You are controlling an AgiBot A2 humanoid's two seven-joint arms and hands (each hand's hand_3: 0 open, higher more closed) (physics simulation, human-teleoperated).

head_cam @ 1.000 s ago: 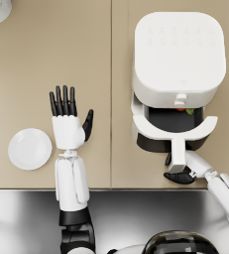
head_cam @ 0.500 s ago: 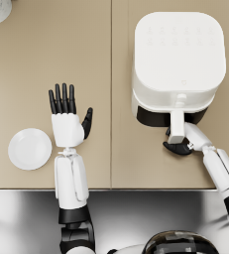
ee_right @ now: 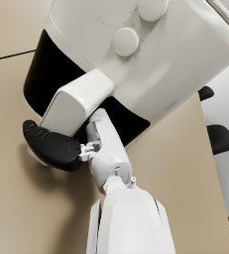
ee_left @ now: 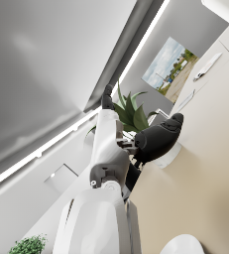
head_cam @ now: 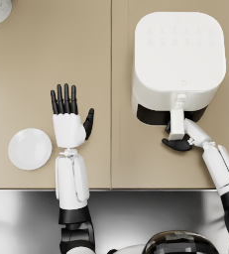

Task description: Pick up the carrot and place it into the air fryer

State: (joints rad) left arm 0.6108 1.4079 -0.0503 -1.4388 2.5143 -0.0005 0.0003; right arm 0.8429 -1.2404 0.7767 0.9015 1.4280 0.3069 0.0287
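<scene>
R robot hand grips air fryer drawer handle, upper right of frame; drawer in. L robot hand flat, fingers wide, holding nothing, left-center on counter. Carrot not visible.

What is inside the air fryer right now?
Nothing can be seen inside. The air fryer drawer is pushed in, its handle gripped by the right hand; any contents, including the carrot, are covered.
</scene>
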